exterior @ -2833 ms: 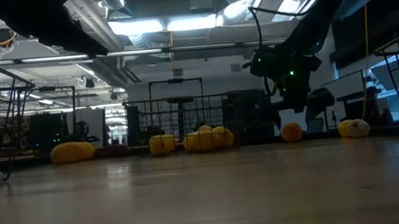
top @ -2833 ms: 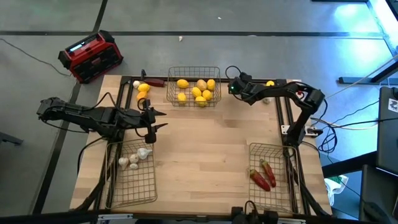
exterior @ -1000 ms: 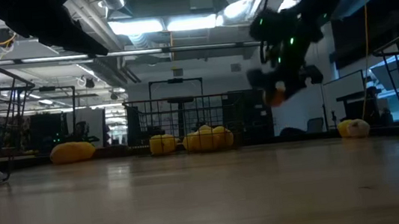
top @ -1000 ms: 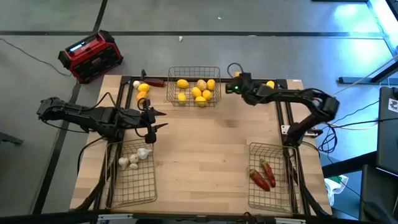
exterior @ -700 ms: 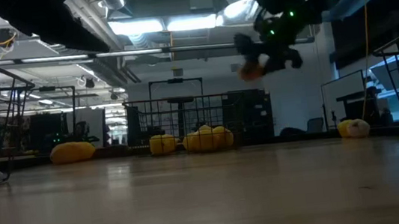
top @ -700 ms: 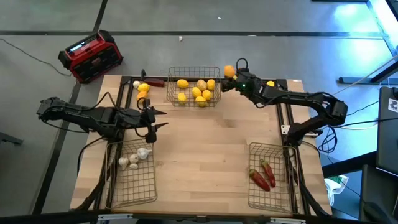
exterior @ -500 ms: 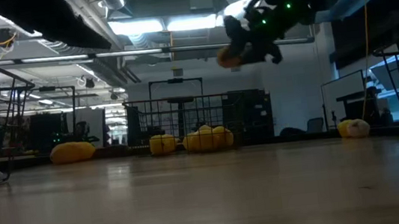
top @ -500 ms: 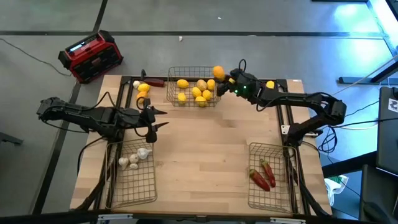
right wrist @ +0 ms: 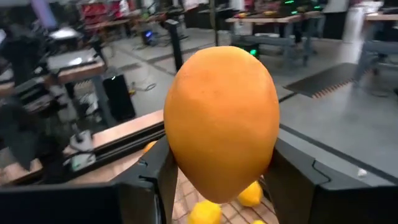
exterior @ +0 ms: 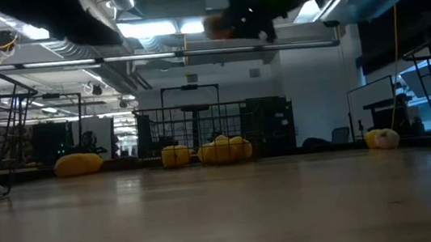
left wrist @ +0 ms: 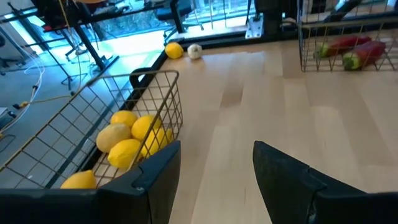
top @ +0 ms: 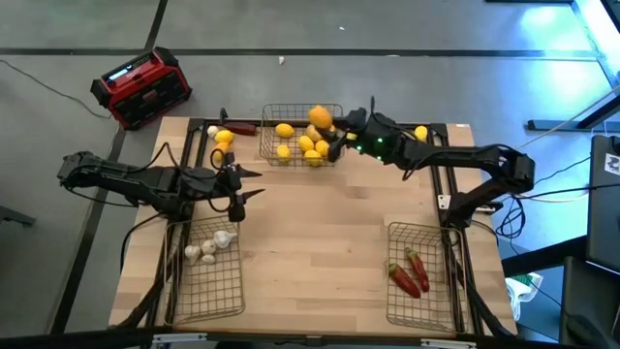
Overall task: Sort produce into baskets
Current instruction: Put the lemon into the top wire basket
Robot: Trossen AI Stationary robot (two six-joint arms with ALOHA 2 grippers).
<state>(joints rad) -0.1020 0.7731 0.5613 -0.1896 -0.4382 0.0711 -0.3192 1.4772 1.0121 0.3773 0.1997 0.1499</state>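
Wooden table (top: 320, 233) — right gripper (top: 331, 131) clamps smooth oval orange fruit (top: 320, 117) above wire-mesh basket (top: 301, 135); left gripper (top: 242, 184) empty, fingers apart, near garlic basket (top: 206, 264).

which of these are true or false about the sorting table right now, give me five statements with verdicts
1. The right gripper holds an orange fruit above the basket of yellow fruits. True.
2. The left gripper is shut on a garlic bulb. False: its fingers stand open and hold nothing.
3. The red chili-like pieces lie in the basket at the table's near right. True.
4. The basket at the near left holds yellow fruits. False: it holds white garlic bulbs.
5. No produce lies loose on the table. False: yellow fruits sit at the far left corner, and one more fruit lies at the far right.
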